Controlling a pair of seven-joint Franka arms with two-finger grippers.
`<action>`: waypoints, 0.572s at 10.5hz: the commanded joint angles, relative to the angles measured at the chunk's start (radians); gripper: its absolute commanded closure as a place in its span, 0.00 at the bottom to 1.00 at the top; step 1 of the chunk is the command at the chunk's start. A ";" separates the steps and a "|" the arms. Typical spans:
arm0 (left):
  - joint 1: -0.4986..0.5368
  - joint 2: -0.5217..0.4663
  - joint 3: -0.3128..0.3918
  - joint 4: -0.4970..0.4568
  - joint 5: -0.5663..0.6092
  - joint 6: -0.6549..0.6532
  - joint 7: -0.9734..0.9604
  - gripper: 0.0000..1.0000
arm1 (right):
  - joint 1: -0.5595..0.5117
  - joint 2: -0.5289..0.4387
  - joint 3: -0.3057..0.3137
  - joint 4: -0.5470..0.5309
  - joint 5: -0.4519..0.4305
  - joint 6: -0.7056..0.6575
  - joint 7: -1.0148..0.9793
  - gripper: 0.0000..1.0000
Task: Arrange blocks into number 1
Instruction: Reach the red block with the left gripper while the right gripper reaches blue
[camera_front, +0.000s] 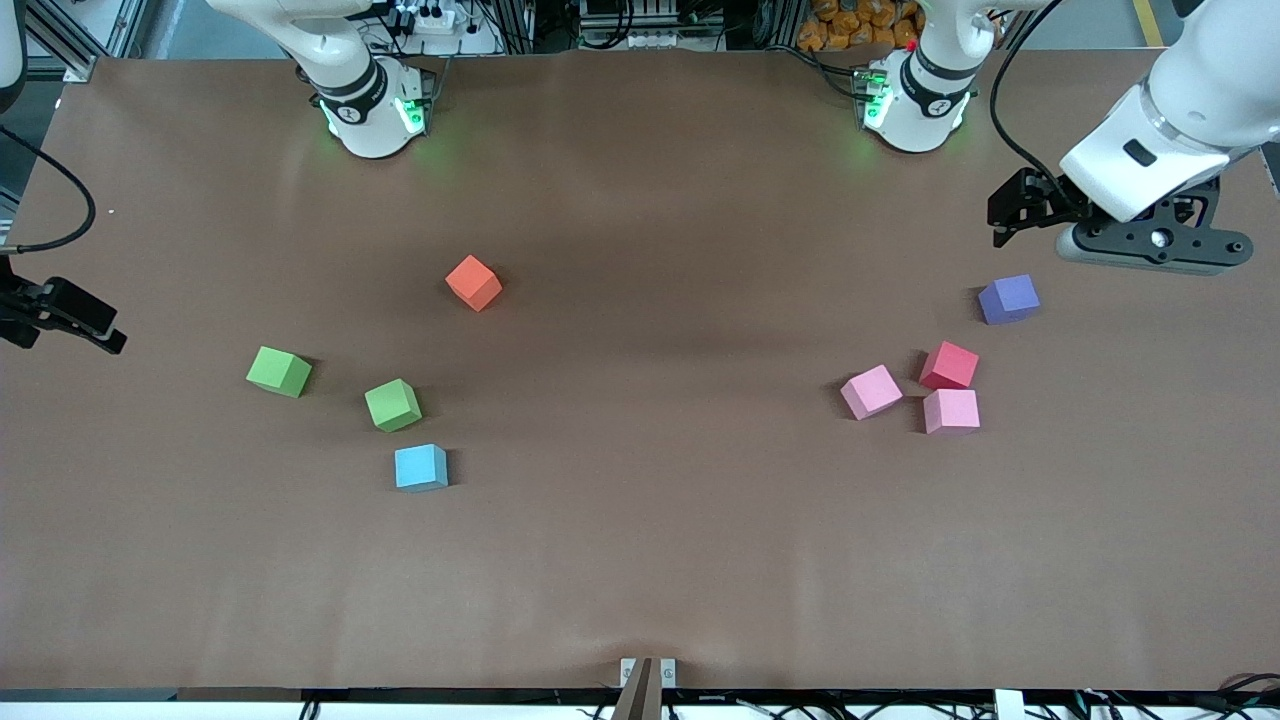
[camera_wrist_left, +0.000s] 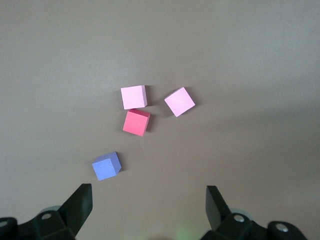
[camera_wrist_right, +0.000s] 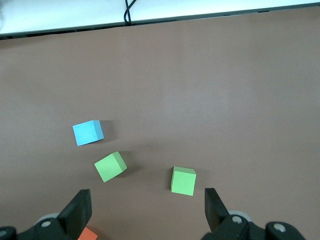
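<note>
While eight blocks lie scattered on the brown table, both arms hang above its ends with nothing in their jaws. The left gripper is up over the table's edge at the left arm's end, jaws spread wide and empty. Close to it sits a purple block. Nearer the front camera lie a red block and two pink ones: one pink block touches the red one, and the other pink block sits just beside them, toward the table's middle. The right gripper hangs over the right arm's end, its jaws also wide apart and empty. Toward that end lie an orange block, two green blocks and, nearest the front camera, a light blue block, all apart from one another.
</note>
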 joint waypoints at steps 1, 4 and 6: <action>-0.001 0.041 -0.012 0.018 0.000 -0.015 -0.019 0.00 | 0.007 -0.002 -0.006 0.007 -0.003 -0.009 0.018 0.00; 0.001 0.127 -0.014 0.017 -0.015 -0.009 -0.080 0.00 | 0.005 0.000 -0.006 0.005 -0.003 -0.009 0.017 0.00; 0.004 0.185 -0.014 0.005 0.000 0.001 -0.080 0.00 | 0.007 0.013 -0.006 0.005 -0.003 -0.008 0.017 0.00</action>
